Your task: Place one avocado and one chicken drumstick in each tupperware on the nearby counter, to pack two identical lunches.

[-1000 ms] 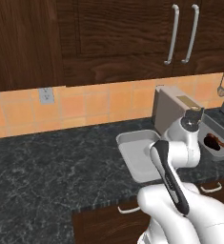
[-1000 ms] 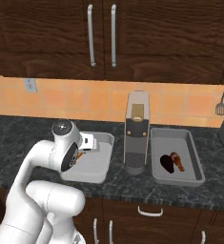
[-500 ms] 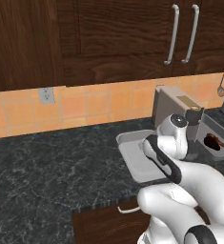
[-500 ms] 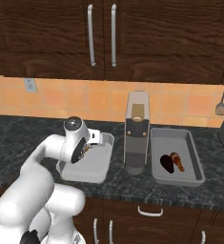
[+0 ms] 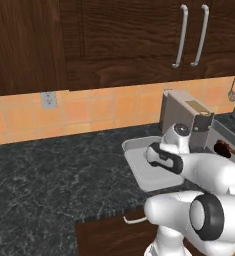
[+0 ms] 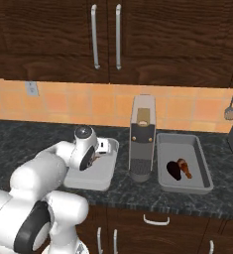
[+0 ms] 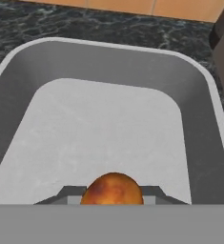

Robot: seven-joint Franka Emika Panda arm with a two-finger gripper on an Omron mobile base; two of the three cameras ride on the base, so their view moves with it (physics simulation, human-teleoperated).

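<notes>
Between the fingertips of the gripper point(image 7: 112, 202), at six o'clock in the hand view, sits the browned, rounded end of a chicken drumstick point(image 7: 112, 189); the jaws are closed on it, and it hangs above the bare floor of the near tupperware point(image 7: 18, 119), not yet touching; the tray's far rim runs across twelve o'clock, with dark speckled counter point(image 7: 61, 26) beyond it. From the right base view the gripper point(image 6: 99, 151) hovers over the back part of that left tupperware point(image 6: 95, 179); I cannot make out anything else lying in this tray, though the arm hides part of it; at three o'clock from it stands a tall grey appliance point(image 6: 142, 144), and past that the second tupperware point(image 6: 185, 186) already holds a dark avocado point(image 6: 174, 169) touching a drumstick point(image 6: 185, 168). From the left base view the arm covers much of the near tupperware point(image 5: 139, 170).

The step in hand looks like setting the drumstick into the first lunch; the next move calls for lowering a little, releasing over the tray floor, then lifting straight up; an avocado for this tray would seem to remain.
</notes>
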